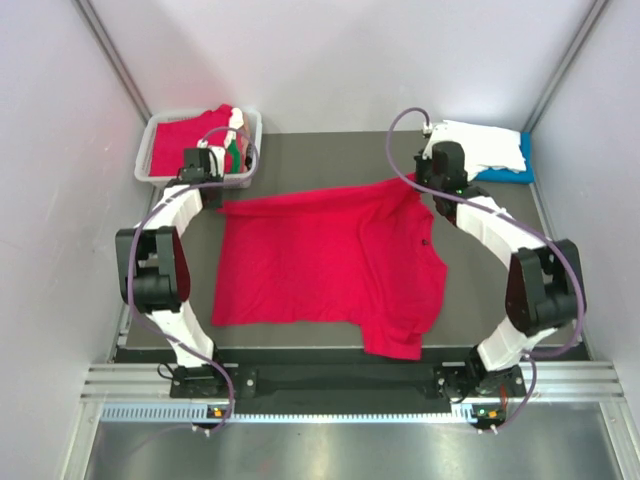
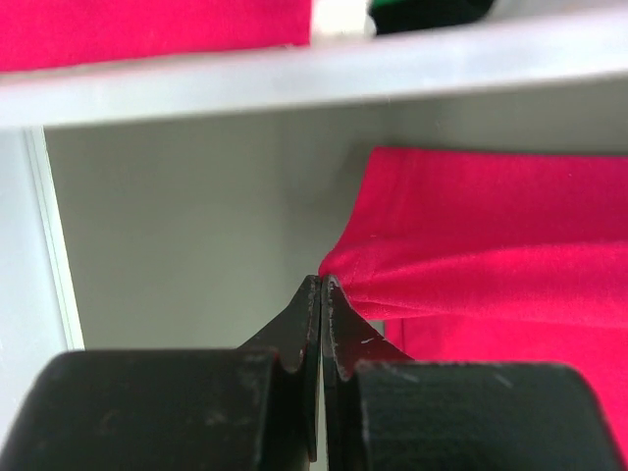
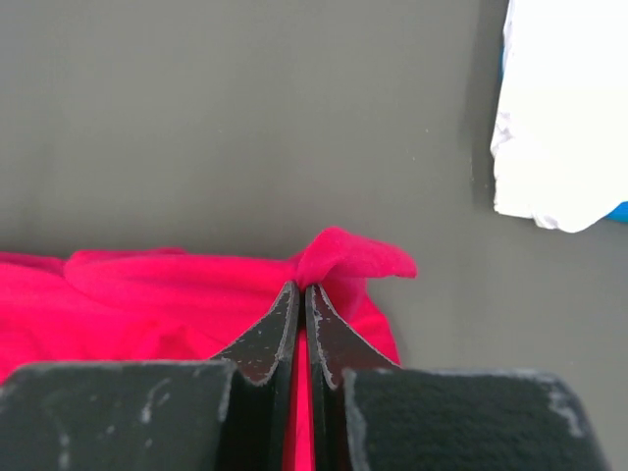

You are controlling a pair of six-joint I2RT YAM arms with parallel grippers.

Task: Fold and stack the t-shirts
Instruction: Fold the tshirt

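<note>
top view high, looking down from near side; wrist views close-up; all share red t-shirt (image 1: 320, 260)

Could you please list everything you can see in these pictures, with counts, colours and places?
spread t-shirt: one, red, lying open on the middle of the table.
tub: one, pale translucent, far left corner.
t-shirt in the tub: at least one, red.
green and white item: one, at the tub's right end; too small to identify.
white t-shirt: one, folded, far right corner, on the blue one.
blue t-shirt: one, only its edge showing.
table: one, dark grey.
left end effector: one, black, shut on the spread t-shirt's far left corner.
right end effector: one, black, shut on its far right corner.
</note>
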